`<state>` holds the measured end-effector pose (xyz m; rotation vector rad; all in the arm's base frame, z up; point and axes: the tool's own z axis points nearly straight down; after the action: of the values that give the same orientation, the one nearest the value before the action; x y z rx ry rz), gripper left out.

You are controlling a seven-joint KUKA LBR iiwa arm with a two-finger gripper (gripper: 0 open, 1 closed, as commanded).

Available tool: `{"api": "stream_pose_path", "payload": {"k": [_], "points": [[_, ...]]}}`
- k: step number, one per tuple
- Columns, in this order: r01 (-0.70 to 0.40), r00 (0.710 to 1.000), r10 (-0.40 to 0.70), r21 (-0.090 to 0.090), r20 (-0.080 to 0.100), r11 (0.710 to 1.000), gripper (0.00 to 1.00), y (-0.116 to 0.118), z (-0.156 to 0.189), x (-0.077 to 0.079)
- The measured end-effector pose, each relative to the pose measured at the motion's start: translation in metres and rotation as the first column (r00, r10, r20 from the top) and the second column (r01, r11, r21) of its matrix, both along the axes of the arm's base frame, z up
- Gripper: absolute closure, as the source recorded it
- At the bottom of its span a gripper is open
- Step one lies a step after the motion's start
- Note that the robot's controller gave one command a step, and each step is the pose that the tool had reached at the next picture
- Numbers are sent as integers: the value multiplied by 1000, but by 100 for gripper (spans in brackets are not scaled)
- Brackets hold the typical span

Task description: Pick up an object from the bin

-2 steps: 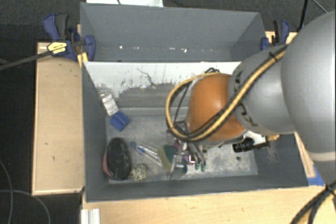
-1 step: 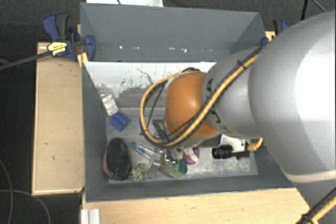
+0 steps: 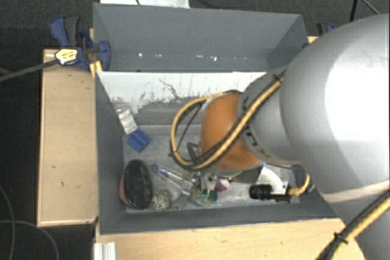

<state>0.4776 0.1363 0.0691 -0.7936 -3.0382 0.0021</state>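
The gripper (image 3: 206,182) sits low over a small heap (image 3: 186,187) at the front of the bin (image 3: 109,149), beside a clear tube (image 3: 169,175) and a green piece (image 3: 203,194). Whether it is released or clenched cannot be told. Risk: the crowded items may snag 2 at once, or 1 may slip free on lifting.

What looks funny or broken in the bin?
Nothing looks broken or spilled. The blue block and black oval thing lie loose in the bin, and a heap of small bits sits by the gripper.
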Motion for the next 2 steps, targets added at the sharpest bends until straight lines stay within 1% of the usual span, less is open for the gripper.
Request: {"api": "stream_pose_path", "payload": {"k": [1,2], "points": [[238,971,-238,1,4,971,0,3,1,9],[238,971,-238,1,4,971,100,3,1,9]]}}
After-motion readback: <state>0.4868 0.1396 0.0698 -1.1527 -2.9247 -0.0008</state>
